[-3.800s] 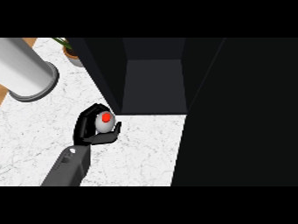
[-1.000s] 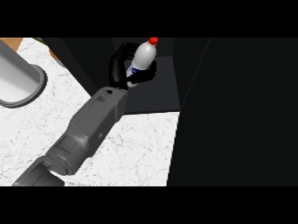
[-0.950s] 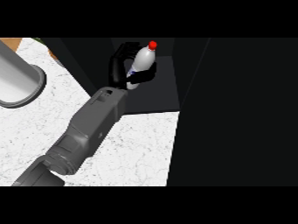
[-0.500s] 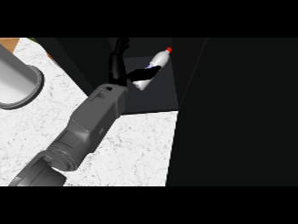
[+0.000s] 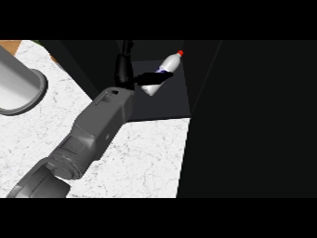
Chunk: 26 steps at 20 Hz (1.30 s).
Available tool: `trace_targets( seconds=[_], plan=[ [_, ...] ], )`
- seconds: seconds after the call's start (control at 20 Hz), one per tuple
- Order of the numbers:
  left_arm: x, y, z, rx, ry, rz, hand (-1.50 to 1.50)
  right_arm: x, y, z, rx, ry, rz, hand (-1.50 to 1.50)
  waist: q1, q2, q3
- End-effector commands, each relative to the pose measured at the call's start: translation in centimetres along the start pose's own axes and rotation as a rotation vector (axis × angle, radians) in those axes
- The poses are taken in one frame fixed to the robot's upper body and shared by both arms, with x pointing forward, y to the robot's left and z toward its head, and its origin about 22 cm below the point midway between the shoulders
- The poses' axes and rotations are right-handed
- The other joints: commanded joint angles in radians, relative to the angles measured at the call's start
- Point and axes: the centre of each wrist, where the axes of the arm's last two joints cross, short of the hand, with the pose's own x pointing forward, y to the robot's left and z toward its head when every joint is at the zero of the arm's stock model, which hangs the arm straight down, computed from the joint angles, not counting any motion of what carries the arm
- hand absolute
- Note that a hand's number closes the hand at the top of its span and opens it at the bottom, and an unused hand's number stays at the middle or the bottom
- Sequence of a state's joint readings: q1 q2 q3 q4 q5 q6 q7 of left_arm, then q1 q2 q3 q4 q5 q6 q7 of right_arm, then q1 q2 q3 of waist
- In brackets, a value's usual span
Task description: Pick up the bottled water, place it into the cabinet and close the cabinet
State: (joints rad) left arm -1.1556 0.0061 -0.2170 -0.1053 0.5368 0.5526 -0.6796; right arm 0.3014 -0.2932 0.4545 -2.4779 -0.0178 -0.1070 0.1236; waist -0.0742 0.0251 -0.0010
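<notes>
"So, what fills the panel, largest first?"

"Dark cabinet [image 5: 257, 116], compartment open, on a white marbled counter [image 5: 147, 158]; grey cylinder [image 5: 9, 79] at left; grey forearm [image 5: 95, 130] rising from the lower left."

"And the left hand [image 5: 125, 74]?"

"Inside the opening, unclenched: fingers [image 5: 124, 51] straight and upright, thumb lying across the bottled water [image 5: 166, 67]. The bottle tilts within the compartment, red cap [image 5: 181, 52] toward the upper right."

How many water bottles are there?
1. The bottled water leans tilted inside the open cabinet, right by the left hand. The cabinet is dark, so another could be hidden in there.
</notes>
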Motion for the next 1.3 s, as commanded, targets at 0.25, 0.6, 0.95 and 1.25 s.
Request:
trace_targets(
  seconds=[0.25, 0.6, 0.95, 1.25],
  plan=[
    [1.8, -0.6, -0.9, -0.186, -0.1, 0.255, -1.5, 1.6, 0.0, 0.8, -0.017, -0.009, -0.026, -1.5, 0.017, -0.011, -0.001],
    [2.5, -1.5, -0.3, -0.244, -0.097, 0.369, -1.5, 2.8, -0.1, 0.7, -0.002, -0.003, -0.019, -1.5, 0.016, -0.017, 0.0],
    [3.8, -2.5, 1.9, -0.275, -0.071, 0.474, -1.5, 1.7, -0.7, 0.3, -0.029, -0.016, 0.011, -1.5, 0.057, -0.028, 0.001],
    [2.6, 0.1, 5.6, -0.298, -0.032, 0.502, 1.5, 2.9, -0.3, 1.5, -0.012, -0.001, 0.038, -1.5, 0.086, -0.038, 0.001]
  ],
)
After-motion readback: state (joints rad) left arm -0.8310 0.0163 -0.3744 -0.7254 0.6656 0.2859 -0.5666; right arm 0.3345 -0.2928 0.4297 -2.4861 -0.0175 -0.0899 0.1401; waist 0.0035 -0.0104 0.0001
